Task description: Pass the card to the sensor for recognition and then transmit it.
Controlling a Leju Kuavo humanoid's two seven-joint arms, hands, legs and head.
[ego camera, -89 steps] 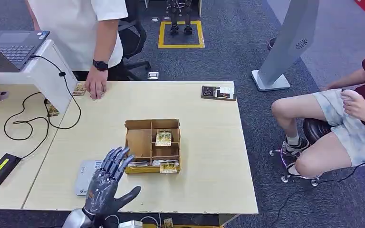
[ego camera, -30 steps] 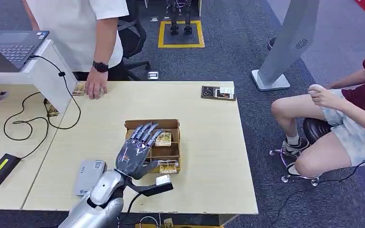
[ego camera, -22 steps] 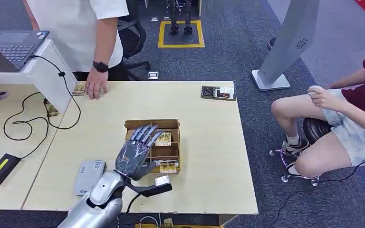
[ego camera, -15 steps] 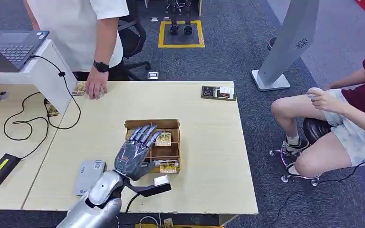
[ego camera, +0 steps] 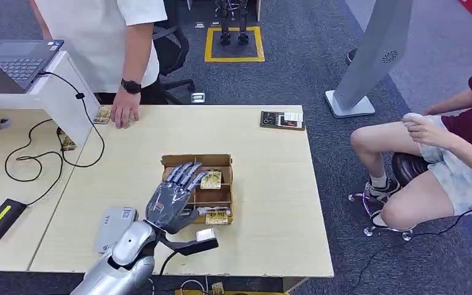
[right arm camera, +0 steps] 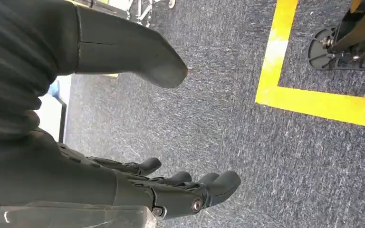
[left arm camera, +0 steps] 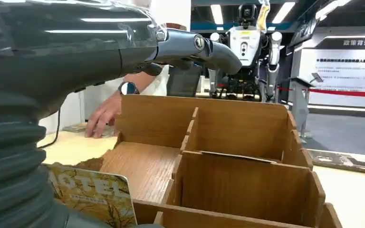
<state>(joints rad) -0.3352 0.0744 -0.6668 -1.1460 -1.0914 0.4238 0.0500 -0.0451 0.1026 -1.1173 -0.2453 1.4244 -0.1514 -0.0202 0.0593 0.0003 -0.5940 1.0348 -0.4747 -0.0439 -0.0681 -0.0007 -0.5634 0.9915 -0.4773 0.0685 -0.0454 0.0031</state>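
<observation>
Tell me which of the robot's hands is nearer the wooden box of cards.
Left. The left hand hovers over the wooden box on the table, fingers spread. The right hand hangs low over grey carpet, away from the box.

the card [left arm camera: 95, 197] in the wooden box reads "otel".

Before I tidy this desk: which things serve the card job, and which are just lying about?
Job:
left robot hand
wooden card box
cards in it
grey reader

Lying about:
laptop
black device
dark booklet
</observation>
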